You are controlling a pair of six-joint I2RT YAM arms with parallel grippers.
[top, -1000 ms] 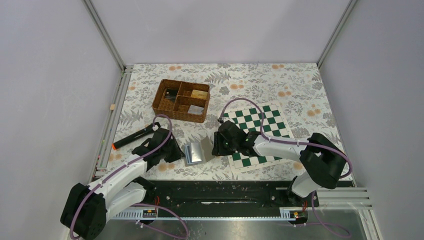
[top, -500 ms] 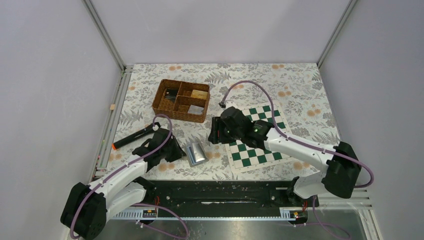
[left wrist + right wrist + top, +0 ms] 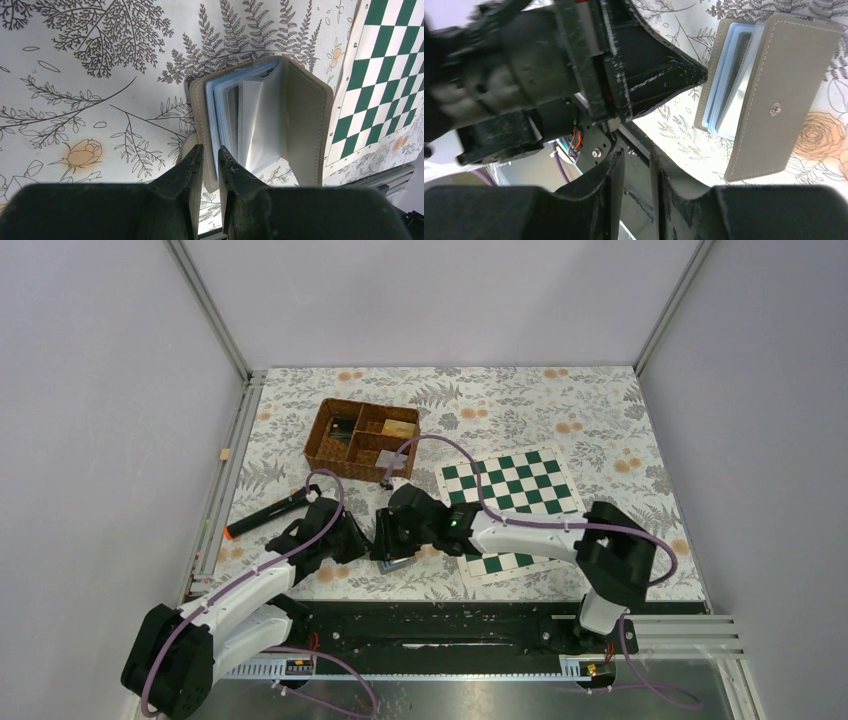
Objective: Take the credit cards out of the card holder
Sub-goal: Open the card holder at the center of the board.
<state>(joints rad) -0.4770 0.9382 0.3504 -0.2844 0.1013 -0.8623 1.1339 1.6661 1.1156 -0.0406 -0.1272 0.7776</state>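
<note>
Floral table (image 3: 600, 400): basket (image 3: 350, 473); chessboard (image 3: 515, 485); marker (image 3: 262, 517); card holder (image 3: 305, 130) (open).

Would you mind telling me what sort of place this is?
Most likely a robotics lab test cell: plain grey walls framed by aluminium posts, a left arm and right arm bolted to a metal rail, and props like a chessboard mat and wicker basket on a floral tablecloth.

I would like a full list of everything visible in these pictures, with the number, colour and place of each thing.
card holder: one, grey outside, light blue inside, partly open on the cloth between the grippers
wicker basket: one, brown, far left-centre
chessboard mat: one, green and white, right side
marker: one, black with orange tip, left side
tablecloth: one, white floral, covers the table
left gripper: one, black, shut on the card holder's cover
right gripper: one, black, slightly open, empty, close to the card holder
</note>
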